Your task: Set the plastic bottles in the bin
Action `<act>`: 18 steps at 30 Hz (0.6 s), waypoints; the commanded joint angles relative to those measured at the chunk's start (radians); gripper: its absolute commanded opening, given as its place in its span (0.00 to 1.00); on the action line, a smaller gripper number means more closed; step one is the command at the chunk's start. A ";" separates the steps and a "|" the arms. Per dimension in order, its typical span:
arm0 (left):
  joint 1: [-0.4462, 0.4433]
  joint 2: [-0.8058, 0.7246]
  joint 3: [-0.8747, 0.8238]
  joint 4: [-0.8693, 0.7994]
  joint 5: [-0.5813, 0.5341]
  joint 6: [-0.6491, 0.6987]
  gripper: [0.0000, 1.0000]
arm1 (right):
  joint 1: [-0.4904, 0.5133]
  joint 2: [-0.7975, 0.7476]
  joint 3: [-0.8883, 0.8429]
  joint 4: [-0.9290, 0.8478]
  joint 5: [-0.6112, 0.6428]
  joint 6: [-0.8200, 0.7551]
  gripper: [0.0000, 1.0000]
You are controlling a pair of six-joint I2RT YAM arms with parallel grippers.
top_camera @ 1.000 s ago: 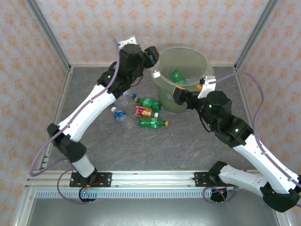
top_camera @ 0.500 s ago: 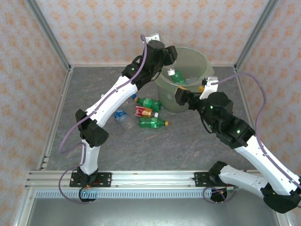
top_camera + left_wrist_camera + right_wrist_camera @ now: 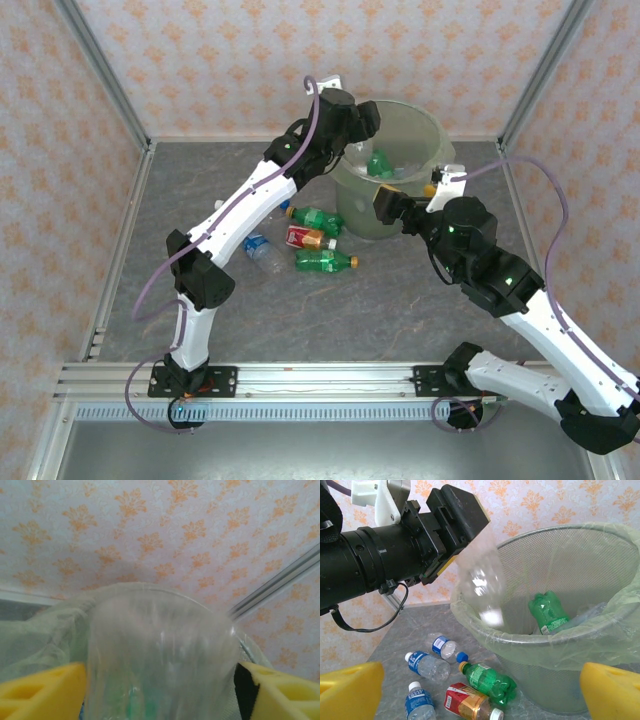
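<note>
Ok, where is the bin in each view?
Top external: bin at upper centre.
Left wrist: its liner at lower left, beside a blurred clear bottle.
Right wrist: right half, green bottle inside.
Shared landmark: orange-patterned wall behind it.

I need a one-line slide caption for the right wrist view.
Left tool at the bin rim, a blurred clear bottle beneath it; more bottles lie beside the bin.

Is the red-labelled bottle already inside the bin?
No, the red-labelled bottle lies on the table outside the bin, beside a green bottle.
</note>
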 commanded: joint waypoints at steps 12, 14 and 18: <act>-0.004 -0.101 0.015 -0.042 -0.021 -0.012 0.99 | 0.005 -0.008 -0.024 0.010 -0.026 0.014 1.00; -0.004 -0.130 -0.010 -0.044 -0.031 -0.016 0.99 | 0.005 -0.006 -0.028 0.013 -0.041 0.013 1.00; -0.004 -0.224 -0.106 -0.037 -0.063 -0.022 0.99 | 0.005 0.010 -0.036 0.016 -0.085 0.013 1.00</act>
